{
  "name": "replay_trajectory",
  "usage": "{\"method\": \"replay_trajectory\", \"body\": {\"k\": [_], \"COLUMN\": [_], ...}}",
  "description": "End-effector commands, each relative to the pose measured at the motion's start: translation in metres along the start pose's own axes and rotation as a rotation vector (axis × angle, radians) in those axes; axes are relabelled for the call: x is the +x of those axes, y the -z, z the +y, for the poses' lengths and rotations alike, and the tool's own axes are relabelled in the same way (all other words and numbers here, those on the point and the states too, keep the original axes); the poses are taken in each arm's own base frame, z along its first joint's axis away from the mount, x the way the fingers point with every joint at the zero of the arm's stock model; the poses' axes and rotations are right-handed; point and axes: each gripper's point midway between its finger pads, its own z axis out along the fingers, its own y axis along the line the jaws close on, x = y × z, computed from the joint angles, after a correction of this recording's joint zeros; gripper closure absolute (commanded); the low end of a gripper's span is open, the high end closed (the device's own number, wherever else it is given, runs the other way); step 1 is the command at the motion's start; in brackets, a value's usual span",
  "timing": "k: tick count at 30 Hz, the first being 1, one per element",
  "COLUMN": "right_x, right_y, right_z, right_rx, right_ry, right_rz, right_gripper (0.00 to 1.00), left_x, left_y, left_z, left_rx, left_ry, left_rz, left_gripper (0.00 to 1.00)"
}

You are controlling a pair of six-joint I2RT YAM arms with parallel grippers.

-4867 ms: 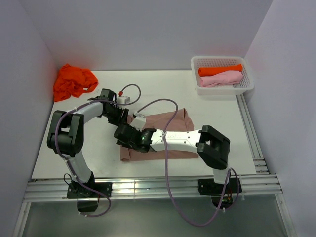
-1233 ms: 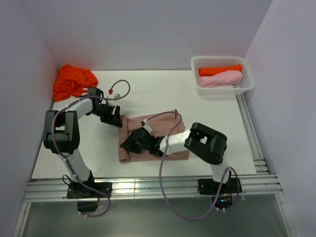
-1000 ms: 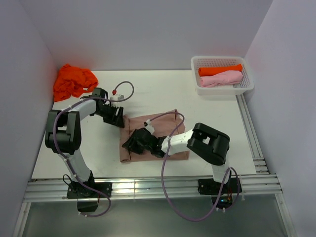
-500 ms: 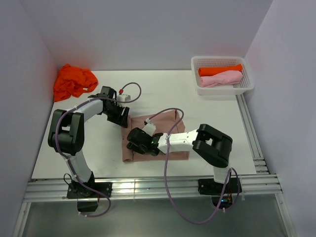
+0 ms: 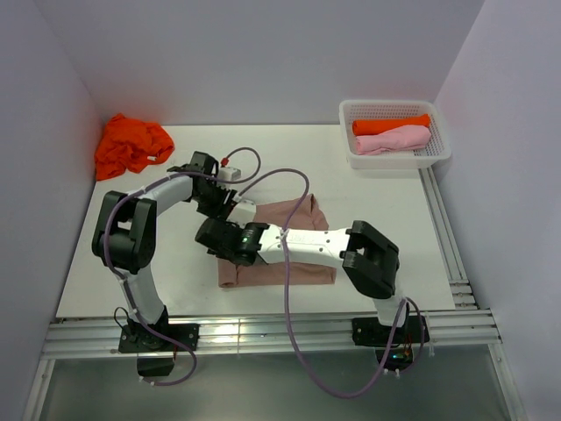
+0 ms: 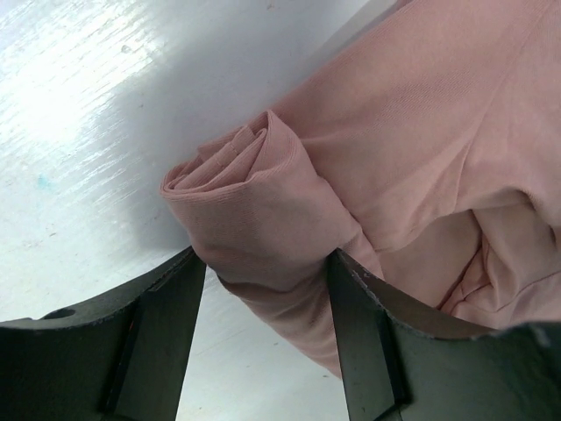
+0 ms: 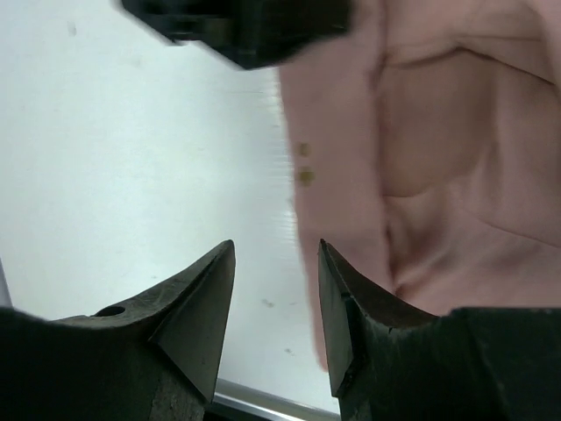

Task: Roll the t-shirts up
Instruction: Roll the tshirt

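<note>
A large dusty pinkish-brown t-shirt point(image 5: 263, 274) lies folded on the white table, its left end partly rolled. My left gripper point(image 5: 225, 207) is at its far left corner; in the left wrist view it point(image 6: 266, 263) is part open around the rolled end point(image 6: 254, 202). My right gripper point(image 5: 211, 235) is at the shirt's left edge; in the right wrist view it point(image 7: 276, 250) is open and empty over bare table, with the shirt point(image 7: 438, 149) just to its right. A crumpled bright orange t-shirt point(image 5: 131, 145) lies at the far left.
A white mesh basket point(image 5: 351, 114) at the far right holds a rolled orange t-shirt point(image 5: 390, 124) and a rolled light pink one point(image 5: 394, 139). Walls close in the left, back and right. A metal rail point(image 5: 263, 333) runs along the near edge.
My right gripper has barely moved, still at the shirt's left edge. My left gripper has barely moved, still at the shirt's far left corner. The shirt has shifted slightly.
</note>
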Motion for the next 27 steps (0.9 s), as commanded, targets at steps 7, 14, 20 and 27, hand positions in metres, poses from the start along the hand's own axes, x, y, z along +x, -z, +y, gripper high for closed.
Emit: {"method": "replay_trajectory", "body": {"k": [7, 14, 20, 27], "right_x": [-0.002, 0.014, 0.028, 0.041], "right_y": [-0.009, -0.027, -0.029, -0.032], "right_z": [0.010, -0.012, -0.023, -0.041], "right_rx": [0.131, 0.252, 0.287, 0.330], "right_ry": [0.176, 0.234, 0.261, 0.271], "right_rz": [-0.057, -0.023, 0.006, 0.043], "right_gripper": [0.48, 0.46, 0.45, 0.44], "left_x": [-0.008, -0.012, -0.019, -0.042], "left_y": [-0.003, -0.003, -0.001, 0.014], "left_z": [0.003, 0.000, -0.002, -0.004], "left_rx": [-0.042, -0.038, -0.039, -0.040], "left_ry": [-0.011, -0.021, -0.027, -0.040], "left_rz": [-0.003, -0.003, -0.014, -0.060], "left_gripper": [0.36, 0.36, 0.35, 0.34]}}
